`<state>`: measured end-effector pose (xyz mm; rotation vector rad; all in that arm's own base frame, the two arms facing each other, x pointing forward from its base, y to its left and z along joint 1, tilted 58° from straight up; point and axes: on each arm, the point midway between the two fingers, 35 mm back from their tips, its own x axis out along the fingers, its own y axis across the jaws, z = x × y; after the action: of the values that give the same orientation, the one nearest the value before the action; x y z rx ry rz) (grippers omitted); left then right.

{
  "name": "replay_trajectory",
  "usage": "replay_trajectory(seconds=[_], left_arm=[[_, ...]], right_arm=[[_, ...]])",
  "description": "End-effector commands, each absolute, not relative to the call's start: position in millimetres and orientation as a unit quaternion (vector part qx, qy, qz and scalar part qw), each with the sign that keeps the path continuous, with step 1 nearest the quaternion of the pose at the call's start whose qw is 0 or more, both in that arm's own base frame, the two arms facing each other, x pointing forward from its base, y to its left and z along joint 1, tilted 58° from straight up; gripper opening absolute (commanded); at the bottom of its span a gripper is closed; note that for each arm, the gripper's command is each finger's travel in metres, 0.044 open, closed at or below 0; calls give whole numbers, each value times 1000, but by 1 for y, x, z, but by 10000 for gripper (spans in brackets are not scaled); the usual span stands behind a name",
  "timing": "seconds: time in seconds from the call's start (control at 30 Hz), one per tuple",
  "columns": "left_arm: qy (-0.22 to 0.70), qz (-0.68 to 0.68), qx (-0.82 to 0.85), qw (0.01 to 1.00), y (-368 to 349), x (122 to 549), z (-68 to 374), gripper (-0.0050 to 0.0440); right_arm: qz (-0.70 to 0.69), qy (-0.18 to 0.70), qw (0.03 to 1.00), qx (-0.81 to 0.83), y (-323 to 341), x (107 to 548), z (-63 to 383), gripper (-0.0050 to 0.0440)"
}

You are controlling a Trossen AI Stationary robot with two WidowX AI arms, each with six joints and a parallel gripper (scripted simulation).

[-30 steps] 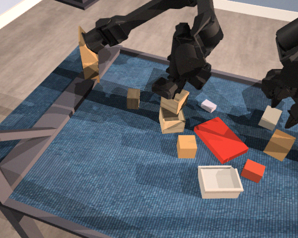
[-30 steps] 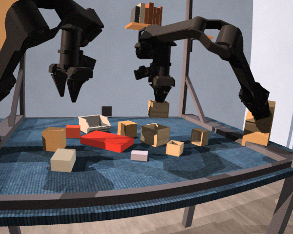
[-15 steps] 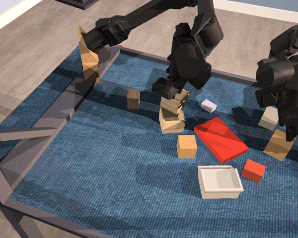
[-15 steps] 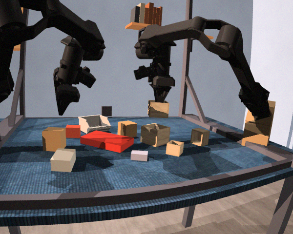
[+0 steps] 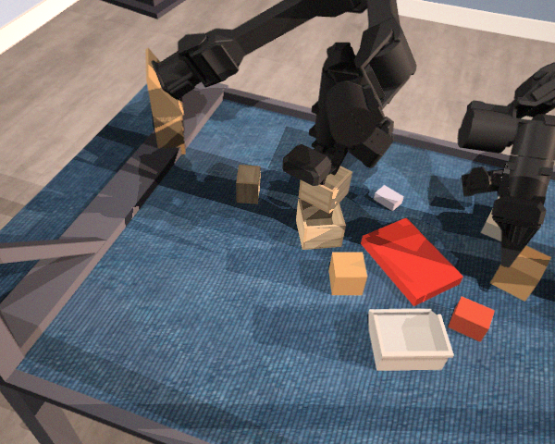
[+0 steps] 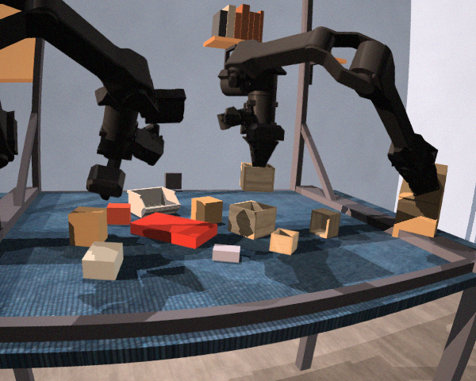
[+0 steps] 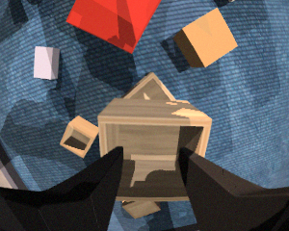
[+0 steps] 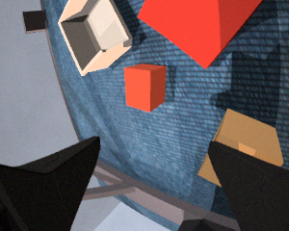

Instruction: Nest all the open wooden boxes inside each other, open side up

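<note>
My left gripper [image 5: 332, 174] [image 6: 262, 163] [image 7: 151, 153] has its fingers spread inside a wooden box [image 5: 318, 195] [image 6: 256, 180] [image 7: 154, 111] and holds it open side up in the air. Below it a larger-looking open box [image 5: 321, 238] [image 6: 265, 223] [image 7: 152, 75] stands upright on the table, turned about 45 degrees to the held one. A small open box [image 6: 283, 244] [image 7: 87, 126] stands upright beside it, hidden in the top view. Another box [image 5: 245, 183] [image 6: 332, 225] [image 7: 141, 209] lies on its side. My right gripper [image 5: 507, 263] [image 6: 107, 195] [image 8: 156, 144] is open and empty.
A tan block [image 5: 524, 277] [image 6: 86, 227] [image 8: 250, 125] stands near the right gripper. A cream block [image 6: 101, 260], lavender block [image 5: 388, 197], red slab [image 5: 412, 258], orange block [image 5: 348, 272], red block [image 5: 471, 317] and white tray [image 5: 409, 362] surround the middle.
</note>
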<state>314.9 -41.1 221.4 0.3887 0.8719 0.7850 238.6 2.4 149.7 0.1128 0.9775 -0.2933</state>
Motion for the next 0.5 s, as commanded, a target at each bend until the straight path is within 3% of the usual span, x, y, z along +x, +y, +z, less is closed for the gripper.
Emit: replay_trajectory(seconds=[0.0,0.47], left_arm=[[404,367,179,819,-44,316,225,265],[404,367,179,819,-44,316,225,265]], right_arm=[[-91,411,901,106,-4,252,160,400],[-22,224,967,118,-33,269,210,400]])
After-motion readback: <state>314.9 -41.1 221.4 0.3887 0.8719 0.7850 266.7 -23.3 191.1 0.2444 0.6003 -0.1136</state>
